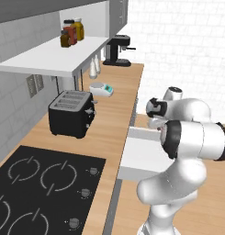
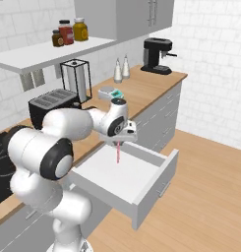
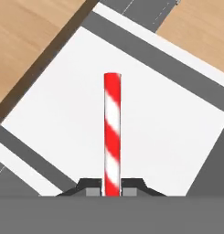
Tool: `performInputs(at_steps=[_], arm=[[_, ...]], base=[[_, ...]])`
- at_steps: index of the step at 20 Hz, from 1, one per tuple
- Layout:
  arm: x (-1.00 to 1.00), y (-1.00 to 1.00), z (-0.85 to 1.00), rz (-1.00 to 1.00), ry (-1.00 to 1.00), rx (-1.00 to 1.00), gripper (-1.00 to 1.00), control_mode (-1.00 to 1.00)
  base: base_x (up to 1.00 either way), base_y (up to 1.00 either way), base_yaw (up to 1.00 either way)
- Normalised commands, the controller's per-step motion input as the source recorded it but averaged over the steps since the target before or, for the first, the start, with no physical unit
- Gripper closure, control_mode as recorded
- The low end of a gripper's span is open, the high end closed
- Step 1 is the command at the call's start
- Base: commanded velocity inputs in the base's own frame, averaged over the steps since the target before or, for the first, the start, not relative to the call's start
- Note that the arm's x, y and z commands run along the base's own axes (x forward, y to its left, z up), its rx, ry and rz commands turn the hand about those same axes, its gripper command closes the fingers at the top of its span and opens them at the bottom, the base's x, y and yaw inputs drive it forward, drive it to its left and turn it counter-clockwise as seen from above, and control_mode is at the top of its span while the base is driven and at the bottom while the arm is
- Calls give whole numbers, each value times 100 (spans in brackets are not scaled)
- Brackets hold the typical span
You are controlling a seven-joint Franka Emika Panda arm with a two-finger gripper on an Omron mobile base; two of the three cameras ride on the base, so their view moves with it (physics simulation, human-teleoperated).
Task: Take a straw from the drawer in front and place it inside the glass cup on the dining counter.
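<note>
Straw: nearest my hand camera, the red-and-white striped straw (image 3: 112, 132) runs straight out from between the two dark finger tips. From the right base view I see it (image 2: 118, 152) hanging upright below the hand, its lower end over the white drawer floor.
Gripper: my gripper (image 3: 112, 187) has its jaws closed on the straw's near end, one tip pressed against each side. From the right base view the hand (image 2: 123, 134) points down above the back part of the drawer.
Drawer: pulled fully out from the cabinet run, white inside, with a flat light grey front panel (image 2: 156, 186). I see its floor (image 3: 177, 132) spread behind the straw, and from the left its white side (image 1: 137, 158) juts out beside the counter edge, partly behind my arm.
Counter: light wood (image 1: 116, 110), carrying the other kitchen things.
Hob: black, with four ring marks and a row of knobs (image 1: 40, 183), at the near end of the counter.
Toaster: black, with slots on top (image 1: 71, 114), just beyond the hob.
Kitchen scale: small and white with a teal part (image 2: 111, 93), farther along the counter.
Coffee machine: black (image 2: 158, 55), at the far end.
Shelf: white (image 1: 54, 57), above the counter, with three jars (image 2: 69, 32) near its far end.
</note>
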Motion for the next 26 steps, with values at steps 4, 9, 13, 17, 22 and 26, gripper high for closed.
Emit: performInputs(at_steps=[4,9,13,17,22,26], arm=[[-69,19,100,-8,-1,0,100,-100],[-81,29,100,-9,-10,0,100,-100],[-48,10,70,-6,-6,-1,100,-100],[-30,0,25,-3,-4,-1,100,100],[0,0,0,0,0,0,100,100],[0,0,0,0,0,0,100,100]], base=[[0,0,0],[0,0,0],[0,0,0],[-50,0,-6],[-100,-22,-31],[-44,-49,-63]])
